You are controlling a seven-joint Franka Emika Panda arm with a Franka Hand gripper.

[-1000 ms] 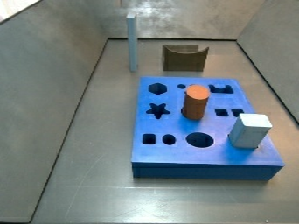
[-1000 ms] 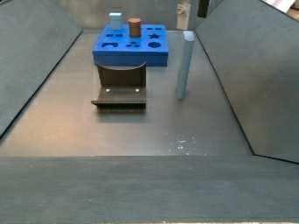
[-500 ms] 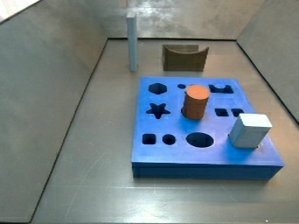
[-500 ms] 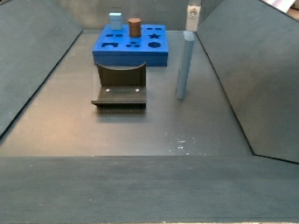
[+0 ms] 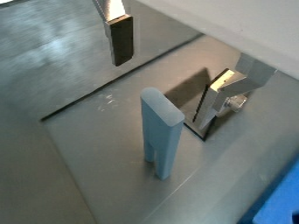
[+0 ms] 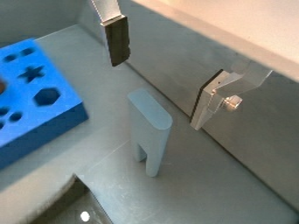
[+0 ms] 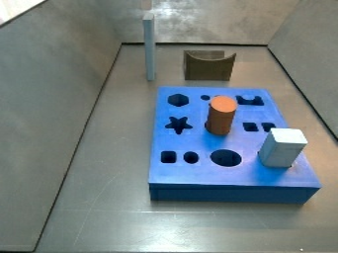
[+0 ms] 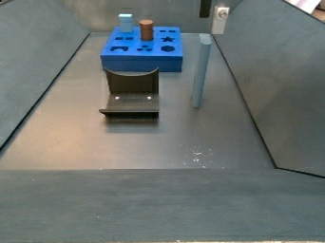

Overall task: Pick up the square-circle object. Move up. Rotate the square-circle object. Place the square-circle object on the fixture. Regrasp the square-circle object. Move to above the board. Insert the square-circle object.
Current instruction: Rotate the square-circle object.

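The square-circle object (image 8: 199, 70) stands upright on the grey floor, near the side wall, between the fixture (image 8: 131, 94) and that wall — just beside the corner of the board (image 8: 143, 49). The gripper (image 6: 170, 72) hangs above the peg with its fingers (image 5: 121, 37) spread wide and nothing between them (the peg is not touched). On the board stand an orange cylinder (image 7: 220, 115) and a pale cube (image 7: 282, 147).

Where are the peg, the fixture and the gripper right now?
square-circle object (image 8: 199, 71): a side view, middle of the upright shaft.
fixture (image 7: 208, 67): a side view, front face below the notch.
gripper (image 6: 163, 66): a wrist view, open, gap between fingertips above the peg.
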